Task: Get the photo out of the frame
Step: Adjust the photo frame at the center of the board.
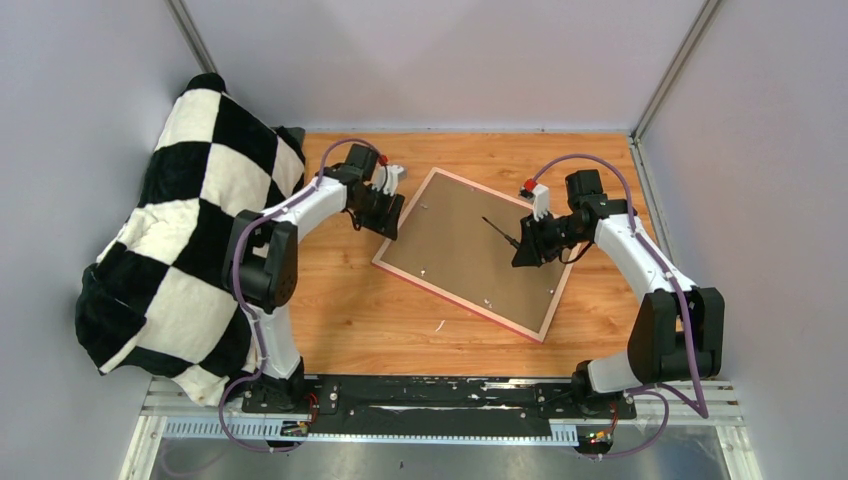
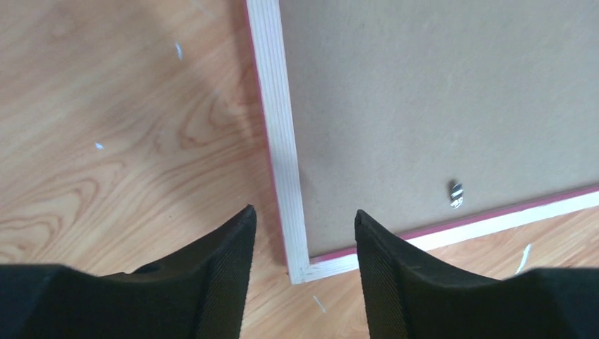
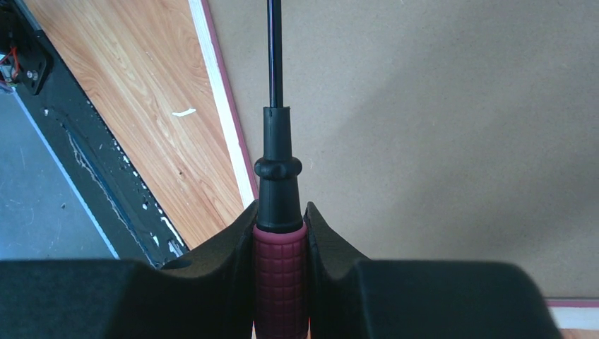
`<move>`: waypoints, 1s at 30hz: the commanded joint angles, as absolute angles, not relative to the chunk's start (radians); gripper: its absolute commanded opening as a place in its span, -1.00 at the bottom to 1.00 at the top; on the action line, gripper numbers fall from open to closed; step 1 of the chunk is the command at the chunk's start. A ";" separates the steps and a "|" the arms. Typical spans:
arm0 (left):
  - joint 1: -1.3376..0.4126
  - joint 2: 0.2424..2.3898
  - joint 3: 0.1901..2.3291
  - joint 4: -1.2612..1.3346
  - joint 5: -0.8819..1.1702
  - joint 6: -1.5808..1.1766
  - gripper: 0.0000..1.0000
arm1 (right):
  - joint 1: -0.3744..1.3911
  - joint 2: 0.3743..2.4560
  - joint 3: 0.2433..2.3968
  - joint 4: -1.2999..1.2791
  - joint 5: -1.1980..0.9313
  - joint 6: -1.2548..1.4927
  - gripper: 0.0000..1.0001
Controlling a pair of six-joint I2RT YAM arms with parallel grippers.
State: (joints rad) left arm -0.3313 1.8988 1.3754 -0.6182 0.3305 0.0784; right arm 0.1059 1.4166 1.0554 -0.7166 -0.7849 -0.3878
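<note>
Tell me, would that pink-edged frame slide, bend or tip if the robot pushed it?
The frame lies flat on the smooth wooden table, so a push would probably slide or pivot it, not tip it. Its straight rails and flat backing board suggest it is stiff, not floppy. It looks thin, so likely light; its front face is hidden, so fragility is unclear.

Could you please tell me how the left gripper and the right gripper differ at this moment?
The left gripper is open and empty, while the right gripper is shut on a screwdriver. The left gripper hovers over a corner of the frame; the right gripper is over the brown backing board. Both have black fingers and face the face-down frame.
</note>
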 commanded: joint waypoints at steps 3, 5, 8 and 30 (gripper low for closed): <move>-0.333 1.920 1.573 -0.618 0.330 0.041 0.22 | 0.092 1.406 1.081 -0.720 -0.671 -0.408 -1.00; -0.333 1.984 1.674 -0.613 0.351 0.035 0.24 | 0.093 1.420 1.112 -0.721 -0.599 -0.413 -1.00; -0.333 2.107 1.842 -0.609 0.395 0.028 0.25 | 0.094 1.480 1.214 -0.754 -0.469 -0.431 -1.00; -0.334 2.537 2.232 -0.440 0.418 -0.076 0.18 | 0.123 1.904 1.703 -0.907 -0.250 -0.519 -1.00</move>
State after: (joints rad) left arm -0.3313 2.4847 2.1895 -0.4664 0.4072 -0.0383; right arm 0.1112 1.8874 1.6493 -0.8772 -0.2581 -0.4915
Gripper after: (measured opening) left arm 0.611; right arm 0.272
